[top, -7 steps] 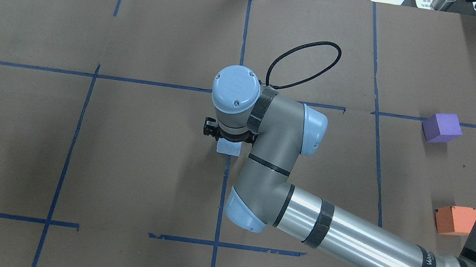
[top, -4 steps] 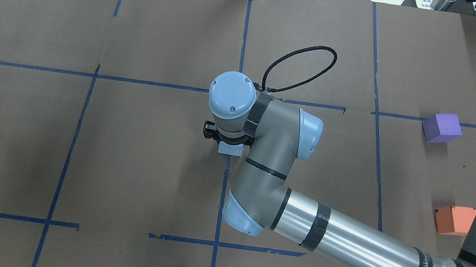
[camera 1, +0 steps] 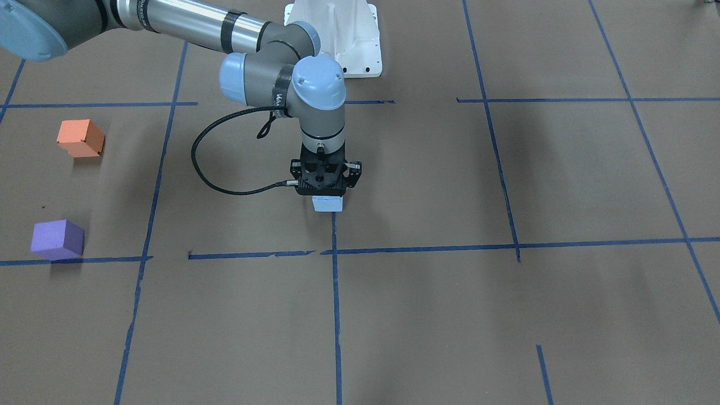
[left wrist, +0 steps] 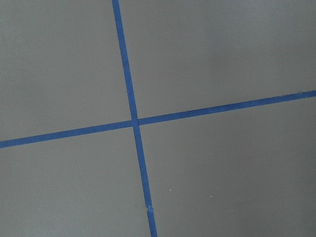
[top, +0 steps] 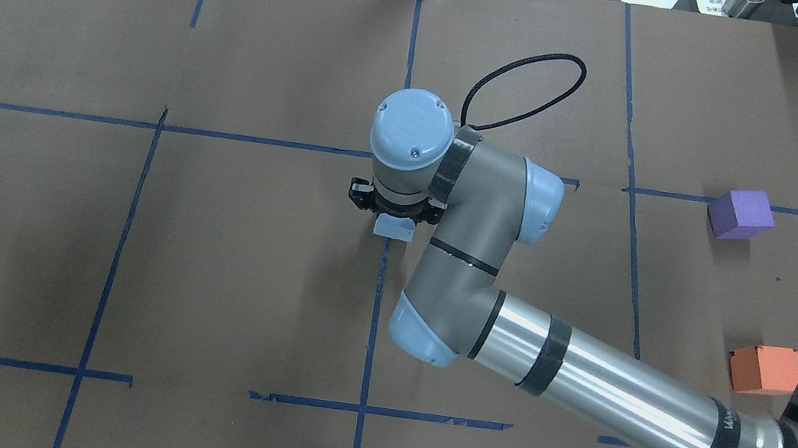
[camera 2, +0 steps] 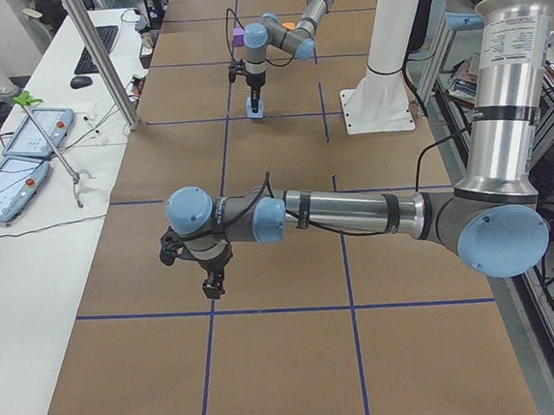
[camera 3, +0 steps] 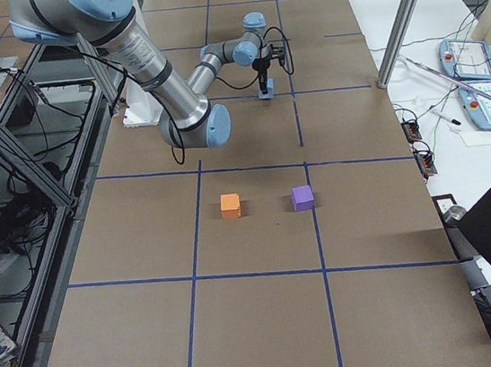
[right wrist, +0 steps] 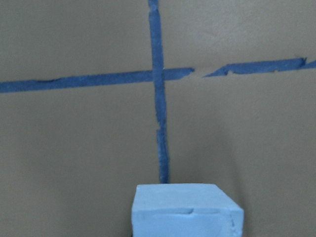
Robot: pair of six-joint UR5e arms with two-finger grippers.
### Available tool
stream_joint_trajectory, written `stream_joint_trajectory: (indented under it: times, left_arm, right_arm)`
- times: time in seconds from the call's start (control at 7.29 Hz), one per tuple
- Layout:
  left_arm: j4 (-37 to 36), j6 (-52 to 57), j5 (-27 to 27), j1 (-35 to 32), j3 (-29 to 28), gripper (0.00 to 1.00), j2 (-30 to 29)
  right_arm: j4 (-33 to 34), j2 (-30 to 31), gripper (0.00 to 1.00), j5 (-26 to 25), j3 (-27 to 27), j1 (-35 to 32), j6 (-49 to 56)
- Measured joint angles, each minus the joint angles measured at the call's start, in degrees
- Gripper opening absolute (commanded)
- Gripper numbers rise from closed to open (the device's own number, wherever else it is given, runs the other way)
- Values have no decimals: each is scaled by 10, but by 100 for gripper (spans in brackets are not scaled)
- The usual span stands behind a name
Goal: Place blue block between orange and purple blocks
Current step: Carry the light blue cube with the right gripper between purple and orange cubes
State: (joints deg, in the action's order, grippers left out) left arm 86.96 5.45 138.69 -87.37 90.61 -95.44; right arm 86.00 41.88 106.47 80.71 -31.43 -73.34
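My right gripper [camera 1: 327, 194] is shut on a pale blue block [camera 1: 328, 203] near the middle of the table, by a blue tape line. The block also shows under the wrist in the overhead view [top: 394, 228] and at the bottom of the right wrist view [right wrist: 186, 210], a little above the paper. The orange block [top: 765, 370] and the purple block [top: 741, 214] sit apart on my right side, with a gap between them. The left gripper [camera 2: 211, 289] hangs over bare paper at my left, and I cannot tell if it is open or shut.
Brown paper with a grid of blue tape lines [top: 375, 313] covers the table. The white arm base [camera 1: 337, 34] stands at the robot's edge. A side table with tablets [camera 2: 20, 152] lies across from the robot. The right arm's long link [top: 600, 393] spans my right half.
My right gripper has moved away from the robot and slightly to the right, with the blue block in it. The orange and purple blocks have not moved.
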Motion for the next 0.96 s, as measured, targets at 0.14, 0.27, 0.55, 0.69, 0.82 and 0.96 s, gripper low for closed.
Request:
stream_joint_trajectory:
  times: [0.14,0.27,0.55,0.69,0.82,0.96]
  left_arm:
    - [0,0,0,0,0,100,0]
    - [0,0,0,0,0,100,0]
    - [0,0,0,0,0,100,0]
    - [0,0,0,0,0,100,-1]
    - [0,0,0,0,0,100,-1]
    - [0,0,0,0,0,100,-1]
  right_arm:
    - [0,45,27,25,36,-31,24]
    - [3,110,28,48,91,-66,73]
    - [2,265,28,95,199,-138,207]
    - [-16,344,28,109,230,-173,269]
    - [-52,415,28,124,244,-204,314]
    - [-88,466,30,138,246,-225,336]
